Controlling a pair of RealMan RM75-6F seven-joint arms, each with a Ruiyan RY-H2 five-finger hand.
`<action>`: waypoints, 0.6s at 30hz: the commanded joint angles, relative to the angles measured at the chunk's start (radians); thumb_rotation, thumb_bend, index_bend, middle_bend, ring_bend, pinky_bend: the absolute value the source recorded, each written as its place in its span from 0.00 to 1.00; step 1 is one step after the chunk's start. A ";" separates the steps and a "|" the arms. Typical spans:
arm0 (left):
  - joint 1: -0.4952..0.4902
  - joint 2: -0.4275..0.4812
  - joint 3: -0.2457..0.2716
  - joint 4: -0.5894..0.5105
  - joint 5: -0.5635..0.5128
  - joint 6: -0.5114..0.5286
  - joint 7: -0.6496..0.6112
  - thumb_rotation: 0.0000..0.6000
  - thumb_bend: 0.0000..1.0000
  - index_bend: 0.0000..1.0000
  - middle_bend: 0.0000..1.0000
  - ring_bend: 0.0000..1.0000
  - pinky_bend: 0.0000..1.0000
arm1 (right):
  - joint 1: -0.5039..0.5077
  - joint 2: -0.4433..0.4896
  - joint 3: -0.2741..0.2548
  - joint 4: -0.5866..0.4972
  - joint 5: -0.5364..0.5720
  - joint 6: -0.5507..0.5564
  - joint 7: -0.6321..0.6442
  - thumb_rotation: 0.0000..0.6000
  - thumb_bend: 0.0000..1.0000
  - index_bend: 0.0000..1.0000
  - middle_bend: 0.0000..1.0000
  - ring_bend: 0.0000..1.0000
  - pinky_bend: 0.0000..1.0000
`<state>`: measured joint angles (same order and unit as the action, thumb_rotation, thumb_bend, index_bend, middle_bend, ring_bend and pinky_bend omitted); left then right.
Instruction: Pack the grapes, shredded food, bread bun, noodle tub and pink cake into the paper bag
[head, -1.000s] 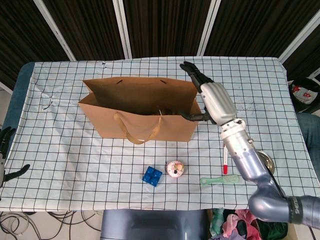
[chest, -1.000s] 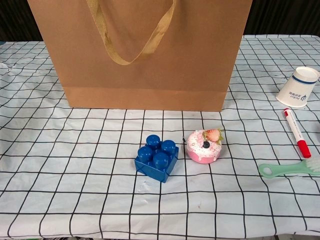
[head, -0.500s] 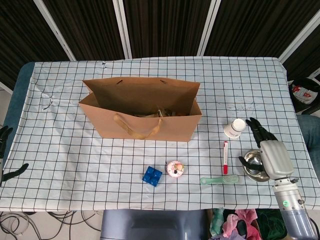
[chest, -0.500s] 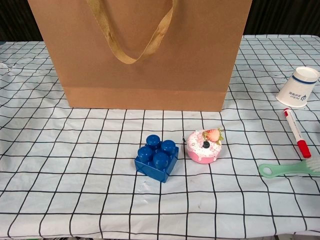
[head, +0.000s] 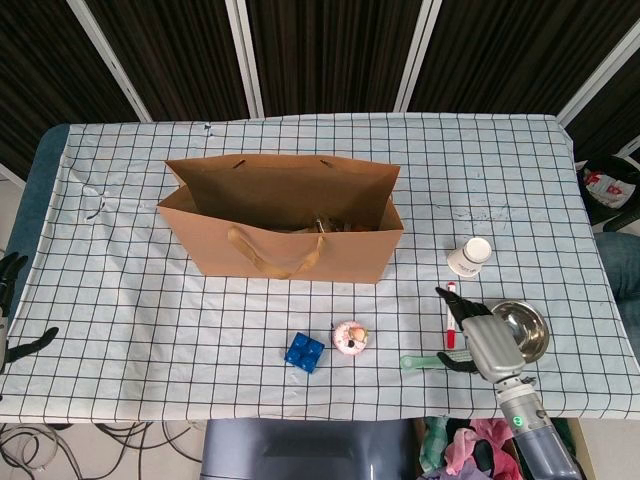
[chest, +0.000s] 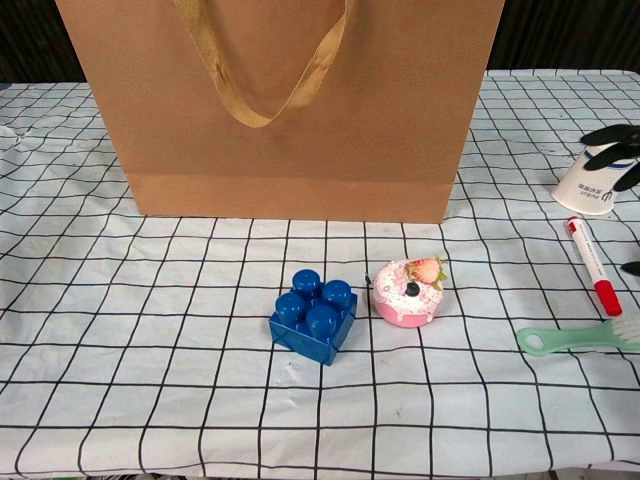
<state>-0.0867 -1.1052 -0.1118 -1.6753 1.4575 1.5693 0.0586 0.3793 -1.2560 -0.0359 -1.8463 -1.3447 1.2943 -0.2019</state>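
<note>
The brown paper bag (head: 280, 240) stands open at mid-table, with dim brownish contents just visible inside. In front of it the pink cake (head: 350, 337) topped with a strawberry lies on the checked cloth, close up in the chest view as the pink cake (chest: 408, 291). My right hand (head: 480, 342) hovers open and empty near the front right edge, to the right of the cake and apart from it. Its dark fingertips (chest: 612, 135) enter the chest view at the right edge. My left hand (head: 12, 305) hangs open off the table's far left.
A blue toy brick (head: 304, 352) lies just left of the cake. A red marker (head: 450, 315), a green brush (head: 420, 362), a steel bowl (head: 522, 325) and an upside-down paper cup (head: 469, 256) crowd the right front around my right hand.
My right hand has left the bag's right end, swung out past the bowl, then come back left to hover by the marker and brush. Cake, bag and left hand have not moved.
</note>
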 joint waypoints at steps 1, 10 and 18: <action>0.000 0.001 -0.001 0.001 -0.002 -0.001 -0.001 1.00 0.08 0.09 0.05 0.00 0.00 | 0.049 -0.083 0.007 0.038 -0.014 -0.073 -0.113 1.00 0.17 0.08 0.12 0.19 0.22; -0.006 0.002 0.000 0.000 -0.010 -0.018 0.006 1.00 0.08 0.09 0.05 0.00 0.00 | 0.177 -0.218 0.082 0.081 0.140 -0.272 -0.272 1.00 0.17 0.08 0.12 0.19 0.23; -0.005 0.002 -0.003 -0.001 -0.015 -0.018 0.006 1.00 0.08 0.09 0.05 0.00 0.00 | 0.236 -0.295 0.118 0.139 0.235 -0.320 -0.345 1.00 0.17 0.08 0.12 0.19 0.23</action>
<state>-0.0918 -1.1036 -0.1152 -1.6760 1.4422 1.5519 0.0647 0.6091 -1.5421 0.0754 -1.7150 -1.1186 0.9814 -0.5385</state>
